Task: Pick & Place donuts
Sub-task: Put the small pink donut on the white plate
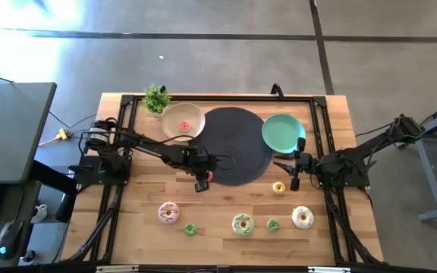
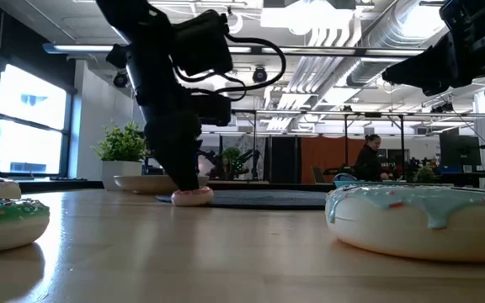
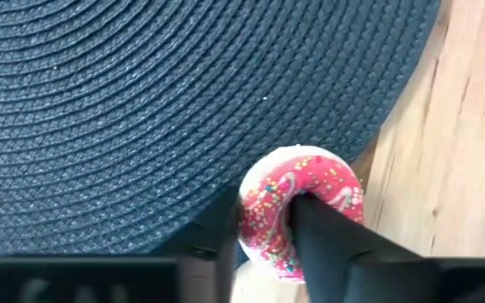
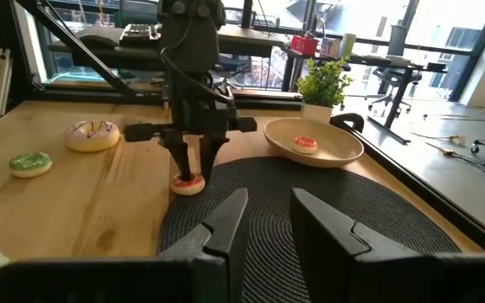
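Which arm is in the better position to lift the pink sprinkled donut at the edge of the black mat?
The left. The left gripper already has one finger through the hole of the pink sprinkled donut at the black mat's edge. The right gripper is open, farther away beside the yellow donut.

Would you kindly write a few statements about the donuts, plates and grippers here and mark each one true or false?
1. The left gripper pinches the pink sprinkled donut with one finger through its hole. True.
2. That donut sits in the mat's centre. False: it is at the black mat's edge.
3. The beige plate holds a red donut. True.
4. The teal plate holds two donuts. False: none show on it.
5. The right gripper grips a donut. False: it is open, holding nothing.
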Tool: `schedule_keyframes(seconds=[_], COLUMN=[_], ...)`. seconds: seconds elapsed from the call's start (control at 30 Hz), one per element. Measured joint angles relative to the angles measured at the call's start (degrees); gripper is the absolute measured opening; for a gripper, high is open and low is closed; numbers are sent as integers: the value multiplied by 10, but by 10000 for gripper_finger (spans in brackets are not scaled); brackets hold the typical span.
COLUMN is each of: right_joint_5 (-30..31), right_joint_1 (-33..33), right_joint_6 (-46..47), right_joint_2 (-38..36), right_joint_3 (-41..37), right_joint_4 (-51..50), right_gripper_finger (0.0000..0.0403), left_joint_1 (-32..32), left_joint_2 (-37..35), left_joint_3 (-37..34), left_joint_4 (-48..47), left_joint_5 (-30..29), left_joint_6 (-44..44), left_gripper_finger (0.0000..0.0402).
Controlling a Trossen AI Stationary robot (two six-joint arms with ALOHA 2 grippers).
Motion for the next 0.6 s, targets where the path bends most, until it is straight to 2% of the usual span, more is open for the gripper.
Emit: schedule_keyframes(seconds=[0.1,0.2,0.4,0.47,0.6], right_joint_5=[0,0,-1,0,2], right_joint_1=[0,0,0,0,0], right_joint_6=[0,-1,0,1,0], right_joint_2=[0,0,0,1,0], right_joint_3=[0,0,0,0,0], right_joint_4=[0,0,0,1,2], right_gripper_finger=[87,87,87,87,87], left_joint_1=[1,13,93,138,236], left_joint_2=[-12,-27,-36,-36,-33], left_joint_3=[34,79,171,184,186], left_joint_4=[-38,-104,-218,-230,-228], left_joint_5=[-22,-57,-118,-116,-69], left_joint_6=[10,23,52,52,32], left_gripper_finger=[38,9,22,26,29])
